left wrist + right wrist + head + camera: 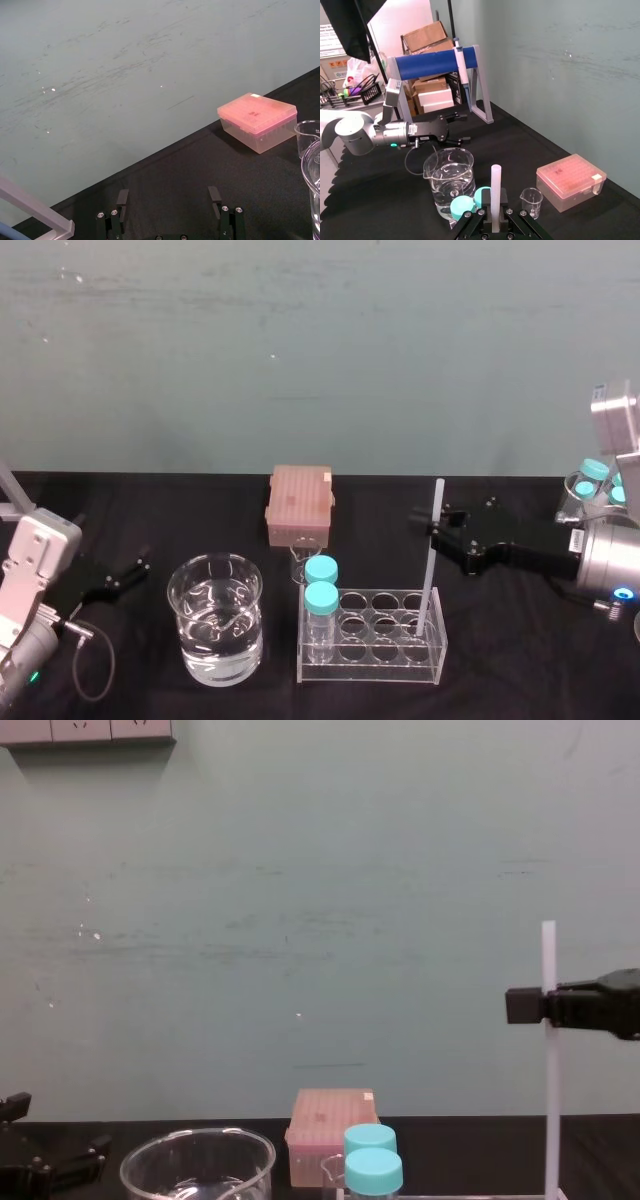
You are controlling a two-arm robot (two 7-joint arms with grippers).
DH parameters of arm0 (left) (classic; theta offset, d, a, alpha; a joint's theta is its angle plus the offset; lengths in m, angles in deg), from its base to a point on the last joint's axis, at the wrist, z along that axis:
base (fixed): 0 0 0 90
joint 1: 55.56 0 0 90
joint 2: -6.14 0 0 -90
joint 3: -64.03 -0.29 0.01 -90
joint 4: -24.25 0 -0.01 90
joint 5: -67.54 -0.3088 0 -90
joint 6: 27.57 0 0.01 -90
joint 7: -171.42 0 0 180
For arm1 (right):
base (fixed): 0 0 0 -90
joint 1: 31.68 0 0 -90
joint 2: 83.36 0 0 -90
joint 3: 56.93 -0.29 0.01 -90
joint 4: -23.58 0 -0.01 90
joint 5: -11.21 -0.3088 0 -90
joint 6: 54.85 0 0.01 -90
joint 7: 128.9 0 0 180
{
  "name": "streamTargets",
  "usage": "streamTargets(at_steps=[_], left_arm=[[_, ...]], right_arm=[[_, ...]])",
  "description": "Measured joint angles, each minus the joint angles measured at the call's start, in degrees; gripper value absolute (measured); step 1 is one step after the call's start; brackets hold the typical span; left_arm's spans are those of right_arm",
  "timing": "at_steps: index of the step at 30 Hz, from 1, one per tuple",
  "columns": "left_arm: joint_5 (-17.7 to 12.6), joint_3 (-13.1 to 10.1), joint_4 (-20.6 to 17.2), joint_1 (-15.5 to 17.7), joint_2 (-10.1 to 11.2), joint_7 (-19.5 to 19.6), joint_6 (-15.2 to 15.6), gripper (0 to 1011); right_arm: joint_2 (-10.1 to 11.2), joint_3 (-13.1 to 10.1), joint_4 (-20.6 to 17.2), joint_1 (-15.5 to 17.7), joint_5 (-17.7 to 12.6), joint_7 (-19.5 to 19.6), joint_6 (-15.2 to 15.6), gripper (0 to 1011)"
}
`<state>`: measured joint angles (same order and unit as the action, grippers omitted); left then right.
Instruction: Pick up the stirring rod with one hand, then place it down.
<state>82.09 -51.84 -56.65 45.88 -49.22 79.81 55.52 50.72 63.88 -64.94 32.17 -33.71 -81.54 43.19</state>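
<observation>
A plain teal wall backs your workspace, with a black cloth-covered table running across in front of it. The right wrist view looks past the table's far end to stacked brown cardboard boxes and a blue roll on a grey frame.

Your right black gripper comes in from the right with its slim fingers pinched around the rod. Your left black gripper sits low at the table's left side, its fingers spread wide and holding nothing.

A large clear glass beaker of water stands left of centre. Just to its right is a clear plastic tube rack, which the chest view almost entirely cuts off. A pink lidded tip box sits behind, near the wall. Two clear bottles with blue caps stand in the rack's left column.

The long, thin, white translucent stirring rod stands nearly upright, gripped high up, with its lower end down in the rack's right column. You cannot tell which hole it is in, or whether its tip touches bottom. A small clear glass beaker stands behind the rack, partly hidden by the bottles in the head view.
</observation>
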Motion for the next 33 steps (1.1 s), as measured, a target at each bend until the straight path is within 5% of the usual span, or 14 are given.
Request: streamTargets(at_steps=[33], left_arm=[[0.0, 0.0, 0.0, 0.0, 0.0, 0.0, 0.0, 1005]], right_arm=[[-4.6, 2.2, 7.9, -1.3, 5.8, -1.5, -2.1, 67]])
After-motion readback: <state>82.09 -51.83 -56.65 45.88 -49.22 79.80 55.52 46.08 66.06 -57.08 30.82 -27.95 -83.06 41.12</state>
